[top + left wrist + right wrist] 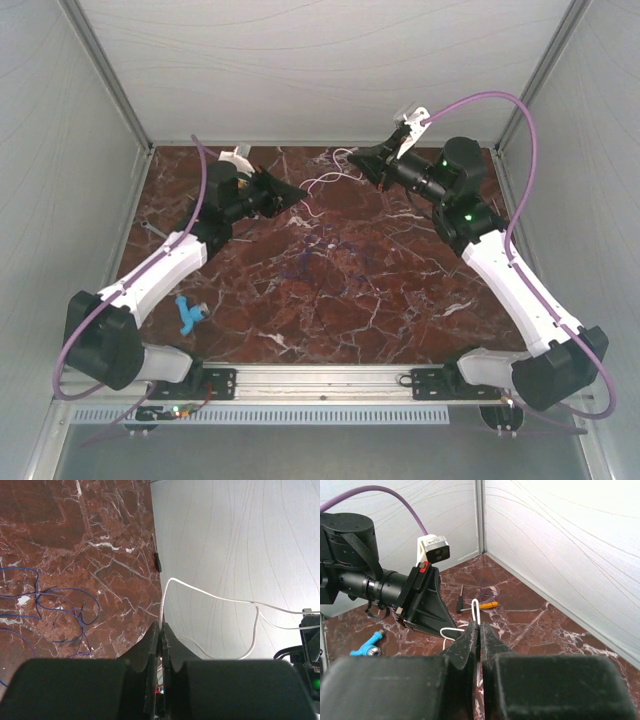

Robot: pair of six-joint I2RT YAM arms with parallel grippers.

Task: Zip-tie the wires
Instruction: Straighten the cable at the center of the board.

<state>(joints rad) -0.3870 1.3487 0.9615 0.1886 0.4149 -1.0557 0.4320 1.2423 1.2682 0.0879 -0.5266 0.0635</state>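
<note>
Left gripper (161,626) pinched shut on whitish wires (210,594); right gripper (478,626) shut too, seemingly nipping loop. Wires hair-thin, limp, springy, slip-prone; best held near bunched middle, gently.

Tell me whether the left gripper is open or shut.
Shut. The left gripper has its fingers pressed together, and the wires come out from between their tips.

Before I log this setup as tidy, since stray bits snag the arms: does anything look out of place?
Yes: a loose tangle of thin blue wire sprawls over the middle of the marble table, touched by neither arm. It looks stray because the white wires hang in the air farther back.
</note>
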